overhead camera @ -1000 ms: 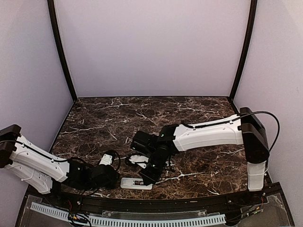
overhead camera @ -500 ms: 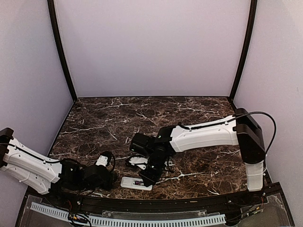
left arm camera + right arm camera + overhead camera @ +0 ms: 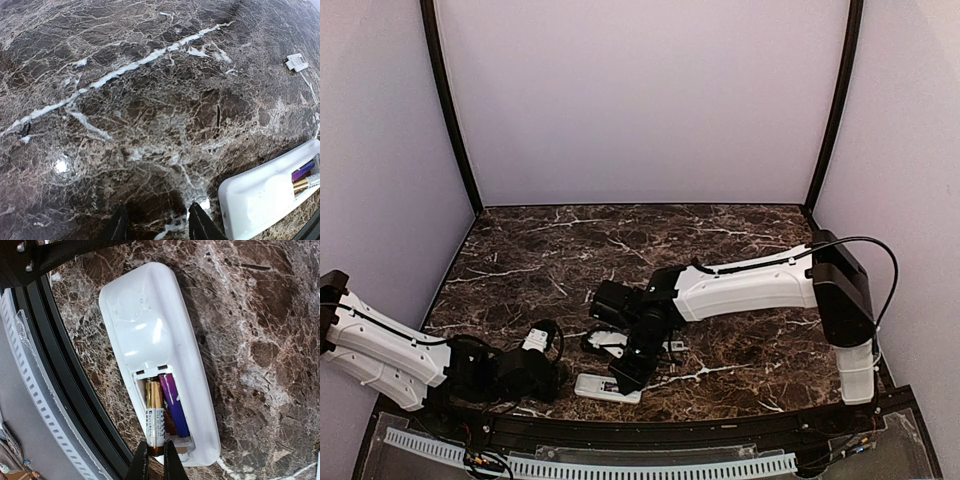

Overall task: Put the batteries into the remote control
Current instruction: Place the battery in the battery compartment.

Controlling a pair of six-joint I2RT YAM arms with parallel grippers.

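Two batteries [image 3: 157, 407] lie side by side in the open back recess of the remote [image 3: 150, 330], which rests face down on the marble table [image 3: 720, 240] directly beneath the right pincer [image 3: 152, 460]. Its tips are drawn together on the near end of the gold battery [image 3: 154, 422]. The purple battery [image 3: 173, 405] lies just ahead of the tips, to one side. Over the last second the right arm has edged slightly along the remote, while the left arm has drawn back slightly to the left. The left pincer [image 3: 160, 227] now hangs with its tips apart and empty, the remote off to its right and the loose cover [image 3: 297, 61] far ahead of it. The right pincer's grip suggests that the gold cell is still being placed. The gold battery appears to overhang the recess at the pincer end, so pressing it home probably remains. The cover is not yet fitted.
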